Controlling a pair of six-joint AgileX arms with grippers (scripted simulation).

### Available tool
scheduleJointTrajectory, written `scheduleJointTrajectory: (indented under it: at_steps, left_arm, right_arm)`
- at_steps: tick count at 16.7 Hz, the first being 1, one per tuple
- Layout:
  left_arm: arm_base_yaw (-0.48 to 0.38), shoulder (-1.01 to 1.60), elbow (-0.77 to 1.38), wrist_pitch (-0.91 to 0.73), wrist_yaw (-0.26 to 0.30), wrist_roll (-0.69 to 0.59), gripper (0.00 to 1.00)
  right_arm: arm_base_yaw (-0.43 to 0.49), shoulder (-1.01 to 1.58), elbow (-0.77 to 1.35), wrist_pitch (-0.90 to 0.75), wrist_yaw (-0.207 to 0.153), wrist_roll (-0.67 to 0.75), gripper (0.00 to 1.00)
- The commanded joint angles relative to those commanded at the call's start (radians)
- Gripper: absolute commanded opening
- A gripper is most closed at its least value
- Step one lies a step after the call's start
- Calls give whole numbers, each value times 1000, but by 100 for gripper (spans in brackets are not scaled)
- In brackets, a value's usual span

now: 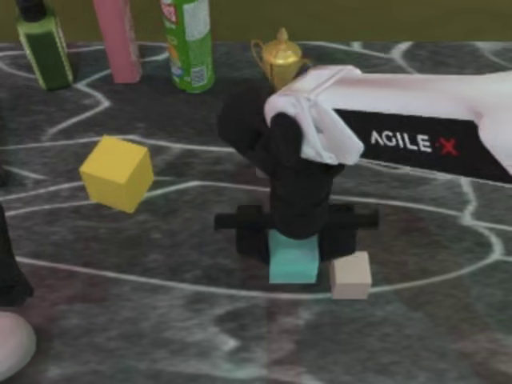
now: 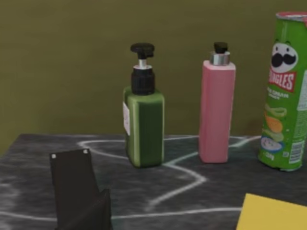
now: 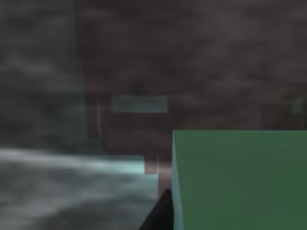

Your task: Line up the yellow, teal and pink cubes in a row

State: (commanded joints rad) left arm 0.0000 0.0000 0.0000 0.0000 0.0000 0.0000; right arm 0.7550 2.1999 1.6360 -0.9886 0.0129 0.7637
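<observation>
The right hand (image 1: 294, 232) stands over the teal cube (image 1: 293, 259), seemingly clasping it to seat it just beside the pink cube (image 1: 350, 274) mid-bench, while the yellow cube (image 1: 117, 173) waits well apart at left.

Teal cube (image 1: 293, 260) beside pink cube (image 1: 350, 274) — yellow cube (image 1: 117, 173) (tilted) apart.

dark marbled table (image 1: 120, 320) against a plain olive wall (image 2: 72, 57).
</observation>
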Motion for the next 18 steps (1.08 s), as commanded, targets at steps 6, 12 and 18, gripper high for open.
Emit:
scheduleJointTrajectory:
  at_steps: [6,12,18]
  left_arm:
    - [0,0,0,0,0,0,100]
    - [0,0,0,0,0,0,100]
    - [0,0,0,0,0,0,100]
  right_arm:
    - [3,31,-54,84,0,3,0]
    - [3,31,-54,84,0,3,38]
    - [3,31,-54,84,0,3,83]
